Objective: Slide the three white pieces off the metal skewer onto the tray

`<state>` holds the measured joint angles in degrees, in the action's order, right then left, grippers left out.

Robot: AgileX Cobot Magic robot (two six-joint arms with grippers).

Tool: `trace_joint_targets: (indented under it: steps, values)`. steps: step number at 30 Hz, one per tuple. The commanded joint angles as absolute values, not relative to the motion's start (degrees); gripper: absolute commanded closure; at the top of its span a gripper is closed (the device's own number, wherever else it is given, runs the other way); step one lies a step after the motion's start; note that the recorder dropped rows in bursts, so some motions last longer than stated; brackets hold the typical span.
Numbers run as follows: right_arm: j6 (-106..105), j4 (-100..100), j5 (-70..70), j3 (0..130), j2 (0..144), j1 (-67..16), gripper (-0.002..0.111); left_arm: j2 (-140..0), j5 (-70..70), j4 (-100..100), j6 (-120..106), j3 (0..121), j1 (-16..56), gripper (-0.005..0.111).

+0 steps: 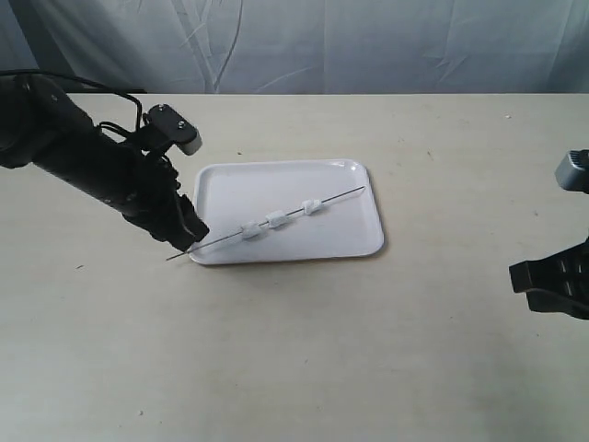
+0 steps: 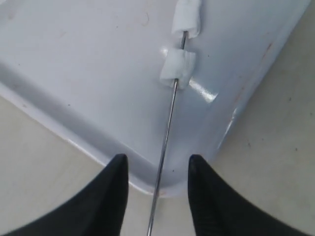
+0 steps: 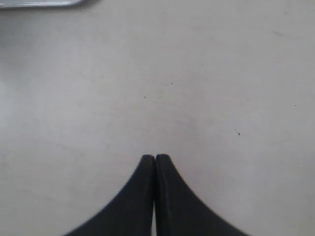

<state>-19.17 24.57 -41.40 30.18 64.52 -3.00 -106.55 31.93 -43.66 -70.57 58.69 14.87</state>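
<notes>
The metal skewer [image 1: 276,221] lies slantwise across the white tray [image 1: 340,241], its near end sticking out over the tray's front left corner. Three white pieces [image 1: 278,221] are threaded on it, spaced apart along the middle. My left gripper [image 1: 191,241] is open at that corner. In the left wrist view the skewer [image 2: 165,142] runs between my two black fingers [image 2: 115,191] without touching either, and two of the white pieces [image 2: 178,69] show farther along the rod over the tray [image 2: 74,64]. My right gripper [image 3: 155,158] is shut on nothing above bare table.
The beige table [image 1: 304,350] spreads around the tray. A grey cloth backdrop [image 1: 322,41] hangs behind it. My right arm [image 1: 557,276] sits at the table's far right edge, well away from the tray. A sliver of the tray rim [image 3: 44,3] shows in the right wrist view.
</notes>
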Motion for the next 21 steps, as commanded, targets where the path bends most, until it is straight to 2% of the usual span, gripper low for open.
trace_joint_targets:
  steps: [1,5,10,15,21]
  values:
    - [-20.0,25.2,-40.6,30.6,64.6,-3.1,0.109,-109.6,31.9,-41.7,-70.1,60.2,16.9,0.067]
    - [-20.0,25.2,-40.3,30.6,64.6,-3.1,0.109,-111.2,28.3,-41.2,-70.1,60.3,18.4,0.062]
    - [-20.0,25.2,-40.1,30.6,64.6,-3.1,0.109,-112.1,27.0,-40.0,-70.1,61.0,19.0,0.061]
    - [-20.0,25.2,-40.1,30.6,64.6,-3.1,0.109,-113.7,26.7,-39.9,-69.6,61.0,19.0,0.061]
    - [-20.0,25.2,-40.0,30.6,64.6,-3.1,0.109,-117.1,27.0,-39.9,-69.4,61.0,19.0,0.068]
